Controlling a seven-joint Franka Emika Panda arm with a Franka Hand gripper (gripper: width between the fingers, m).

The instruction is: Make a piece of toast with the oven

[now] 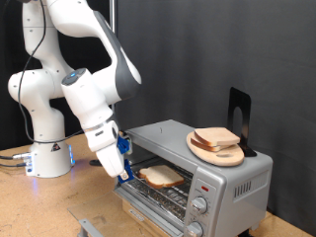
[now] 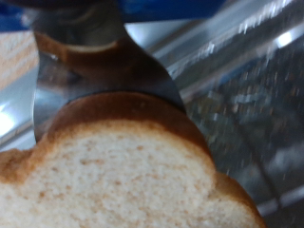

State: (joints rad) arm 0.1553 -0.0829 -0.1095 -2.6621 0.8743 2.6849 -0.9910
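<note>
Exterior view shows the gripper (image 1: 122, 170) at the open front of the oven (image 1: 197, 173), partly open at the edge of the piece of toast (image 1: 160, 176); the slice lies inside on a spatula; a round board (image 1: 216, 148) with more bread sits on the oven's top.

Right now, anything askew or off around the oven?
Nothing damaged or spilled. The oven is open with the piece of toast inside on a spatula, gripper at the slice's edge. More bread sits on a round board atop the oven.

white arm bent low, gripper (image 1: 124, 170) angled downward
</note>
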